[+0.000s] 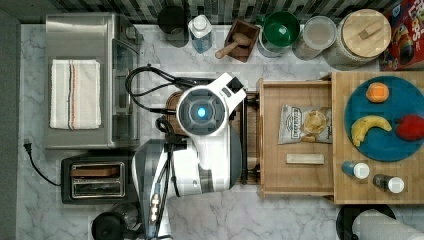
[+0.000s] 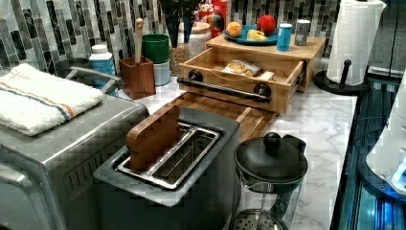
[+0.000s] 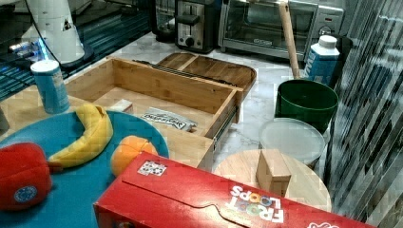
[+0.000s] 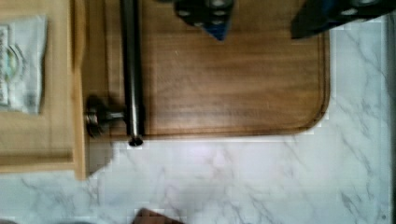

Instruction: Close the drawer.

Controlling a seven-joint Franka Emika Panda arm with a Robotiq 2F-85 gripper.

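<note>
Can read "FROOT LOOPS" upside down on the red box [image 3: 209, 199] at the near edge of the right view; cut off there by the frame. Cannot read the print on the bag [image 1: 305, 124] inside the drawer [image 1: 295, 172].

Find the drawer pulled out toward the top view's left from under the slab [image 1: 350, 192], open, with its handle [image 1: 244, 140] above the board [image 4: 233, 88]. Inside, count one bag and one small wood block [image 1: 305, 158], apart from each other.

See the gripper [image 4: 271, 18] in the wrist view over the board, beside the handle and not touching it, fingers [image 4: 208, 16] spread wide and holding nothing.

Lose most of the board under the arm [image 1: 205, 145] in the top view.

On the plate [image 1: 385, 147], count three fruits: one orange [image 1: 377, 92], one banana [image 1: 367, 127], one red apple [image 1: 411, 127]. Near the plate on the slab, count two shakers, blue [image 1: 356, 169] and dark [image 1: 388, 183]; labels too small to make out.
</note>
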